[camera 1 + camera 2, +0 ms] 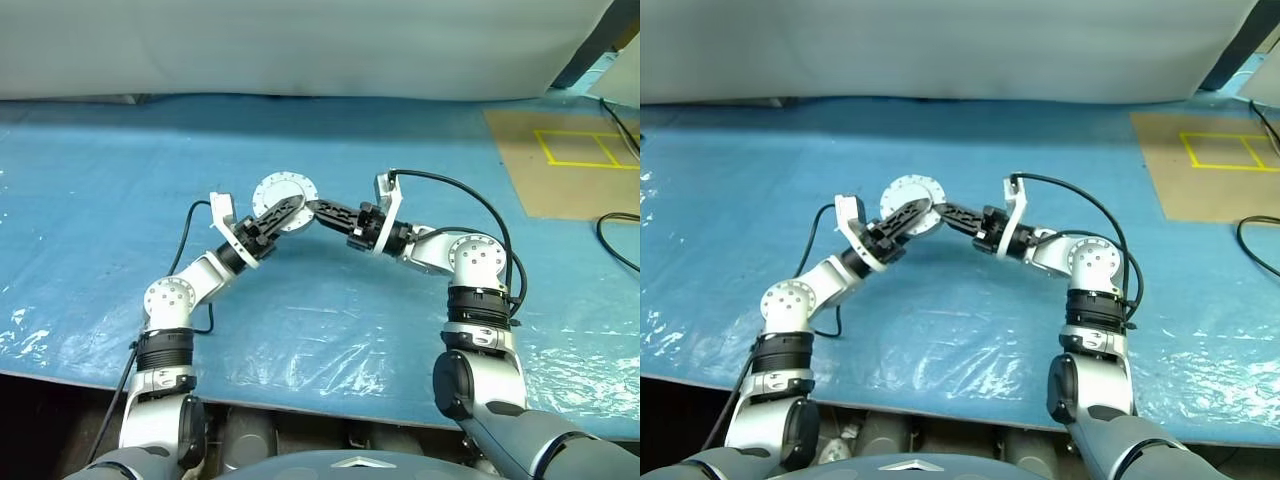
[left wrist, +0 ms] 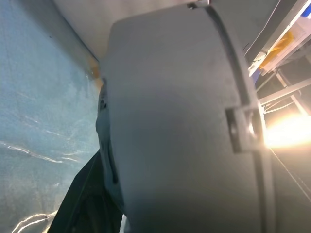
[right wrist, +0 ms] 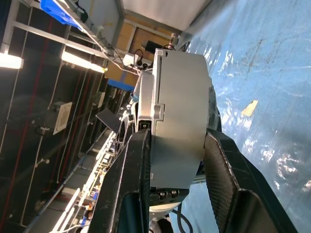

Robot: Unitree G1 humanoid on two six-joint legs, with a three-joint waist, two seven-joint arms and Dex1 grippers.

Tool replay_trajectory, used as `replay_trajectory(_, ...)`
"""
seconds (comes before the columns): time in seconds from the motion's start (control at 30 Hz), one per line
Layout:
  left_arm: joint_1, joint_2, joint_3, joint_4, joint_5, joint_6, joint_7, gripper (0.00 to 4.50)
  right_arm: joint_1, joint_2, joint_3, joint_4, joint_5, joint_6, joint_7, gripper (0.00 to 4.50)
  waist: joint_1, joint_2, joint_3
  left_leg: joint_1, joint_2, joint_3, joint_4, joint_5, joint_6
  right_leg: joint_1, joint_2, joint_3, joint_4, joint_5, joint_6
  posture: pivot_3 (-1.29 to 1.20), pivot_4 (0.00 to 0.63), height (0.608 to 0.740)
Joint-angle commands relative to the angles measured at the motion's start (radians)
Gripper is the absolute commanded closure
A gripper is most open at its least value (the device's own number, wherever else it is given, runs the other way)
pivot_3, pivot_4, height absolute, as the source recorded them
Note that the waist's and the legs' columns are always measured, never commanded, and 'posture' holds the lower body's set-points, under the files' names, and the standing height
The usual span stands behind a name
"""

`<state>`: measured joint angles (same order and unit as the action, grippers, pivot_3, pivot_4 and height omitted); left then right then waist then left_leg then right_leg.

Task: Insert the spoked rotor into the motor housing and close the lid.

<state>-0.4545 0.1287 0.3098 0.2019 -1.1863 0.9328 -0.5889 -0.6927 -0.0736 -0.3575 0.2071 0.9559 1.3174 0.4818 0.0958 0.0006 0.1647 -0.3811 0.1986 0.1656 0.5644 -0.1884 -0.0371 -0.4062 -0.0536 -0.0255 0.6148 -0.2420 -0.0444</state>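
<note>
We hold the round silver metal motor housing (image 1: 283,191) up off the blue plastic-covered table (image 1: 330,320), between our two grippers, in front of us and about midway between the arms. From the head views we see its flat round face with small holes around the rim, turned toward the camera and slightly upward.

Our right arm bends at the elbow and reaches inward toward the middle, forearm running roughly level over the table, with a black cable (image 1: 470,195) looping above it. The right gripper (image 1: 322,212) meets the housing at its right edge. In the right wrist view its two black fingers (image 3: 129,179) stand on either side of the housing's thick silver wall (image 3: 177,126), pressed against it front and back, so this gripper is clamped on the housing.

Our left arm also bends at the elbow, forearm angling up and inward from the left. The left gripper (image 1: 283,212) lies across the lower left part of the housing's face, its black fingers reaching over the disc. In the left wrist view the grey housing wall (image 2: 180,121) sits very close to the camera, with one dark finger (image 2: 85,204) low beside it; we cannot tell whether these fingers grip the housing or merely sit around it.

A brown cardboard sheet with yellow tape lines (image 1: 570,160) lies at the far right of the table.
</note>
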Motion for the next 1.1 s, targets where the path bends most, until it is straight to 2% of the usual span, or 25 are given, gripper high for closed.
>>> replay_trajectory(0.03,-0.032,0.004,0.06,0.002,-0.006,-0.051,0.039,1.93,-0.017,0.008,0.012,-0.065,0.07,0.016,0.033,3.26,0.0,0.0,0.0,0.0,0.0,0.0,0.0,0.0,0.0,0.0,0.0,0.0,0.0,0.0,0.0,0.0,0.15,0.74)
replay_trajectory(0.17,-0.029,-0.025,0.079,-0.011,-0.038,-0.064,0.032,1.95,0.0,-0.003,0.044,-0.104,0.034,-0.037,0.037,3.26,0.0,0.0,0.0,0.0,0.0,0.0,0.0,0.0,0.0,0.0,0.0,0.0,0.0,0.0,0.0,0.0,0.15,0.74)
replay_trajectory(0.27,-0.03,-0.014,0.049,0.002,0.025,-0.07,0.056,2.0,0.011,-0.005,0.055,-0.122,0.024,-0.068,0.03,3.26,0.0,0.0,0.0,0.0,0.0,0.0,0.0,0.0,0.0,0.0,0.0,0.0,0.001,0.0,0.0,0.0,0.15,0.74)
replay_trajectory(0.47,-0.058,-0.031,0.079,0.021,0.01,-0.101,0.057,2.02,0.004,-0.004,0.028,-0.078,0.073,-0.041,0.012,1.3,-0.001,0.0,0.0,0.0,0.0,-0.001,0.001,0.0,0.0,0.0,0.0,0.0,0.001,0.0,0.0,0.0,0.15,0.74)
replay_trajectory(0.73,-0.089,0.002,0.136,0.022,0.011,-0.149,0.086,2.04,0.004,-0.019,0.008,-0.072,0.099,-0.042,-0.004,1.29,0.0,0.0,0.0,-0.001,-0.001,-0.002,0.001,0.0,0.0,0.0,0.0,0.0,0.001,0.0,0.0,0.0,0.15,0.74)
replay_trajectory(0.8,-0.093,0.027,0.181,0.024,0.036,-0.22,0.117,2.04,0.016,-0.034,0.018,-0.085,0.092,-0.045,-0.004,1.29,0.0,0.0,0.0,-0.001,0.0,-0.002,0.001,0.0,0.0,0.0,0.0,0.0,0.001,0.0,0.0,0.0,0.15,0.74)
replay_trajectory(0.93,-0.088,0.087,0.221,0.07,0.167,-0.39,0.178,2.04,0.044,-0.061,0.014,-0.098,0.085,-0.053,-0.013,1.29,-0.003,0.0,0.0,-0.001,0.0,-0.002,0.002,0.0,0.0,0.0,0.0,0.0,0.001,0.0,0.0,0.0,0.15,0.74)
replay_trajectory(1.1,-0.097,0.163,0.223,0.201,0.289,-0.483,0.182,2.04,0.082,-0.08,0.028,-0.102,0.069,-0.074,-0.027,1.29,0.002,-0.001,0.0,-0.002,-0.001,-0.004,0.002,0.0,0.0,0.0,0.0,-0.001,0.001,0.0,0.0,0.0,0.15,0.74)
